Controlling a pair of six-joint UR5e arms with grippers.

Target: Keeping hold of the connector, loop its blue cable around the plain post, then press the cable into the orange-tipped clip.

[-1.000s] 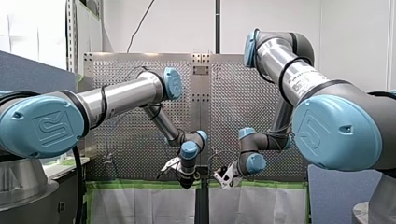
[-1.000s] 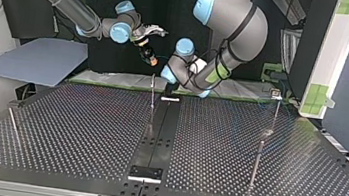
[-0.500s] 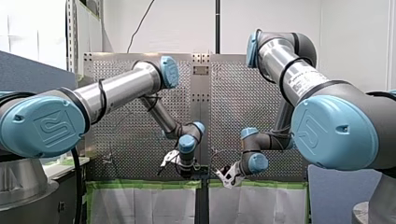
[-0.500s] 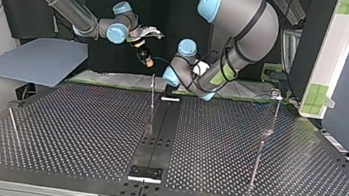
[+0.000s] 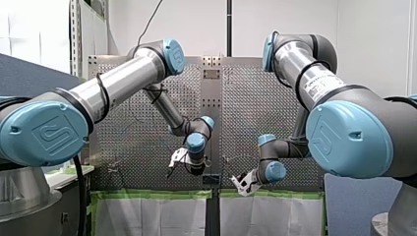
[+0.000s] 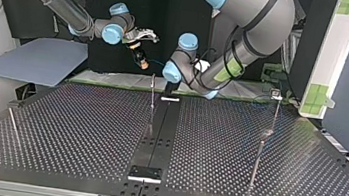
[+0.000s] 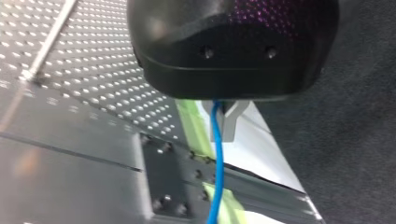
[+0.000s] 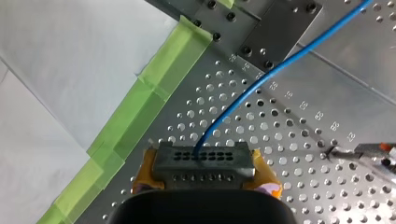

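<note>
Right wrist view: right tool (image 8: 204, 171) clamps the connector (image 8: 203, 161).
Left tool (image 7: 223, 122): pinched narrow on the blue cable (image 7: 215, 163).
Remaining: I judge the looping not begun and the orange-tipped clip (image 8: 376, 151) unused.

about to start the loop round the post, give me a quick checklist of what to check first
1. Hold of the right pincer on the connector: ok, the yellow pads clamp both its ends.
2. Run of the blue cable out of the connector: ok, one smooth line with no kink.
3. Cable at the left pincer: ok, it is gripped between the fingertips.
4. Cable around the middle post: not ok, no post touches the cable in the right wrist view.
5. Cable in the orange-tipped clip: not ok, the cable passes apart from it.
</note>
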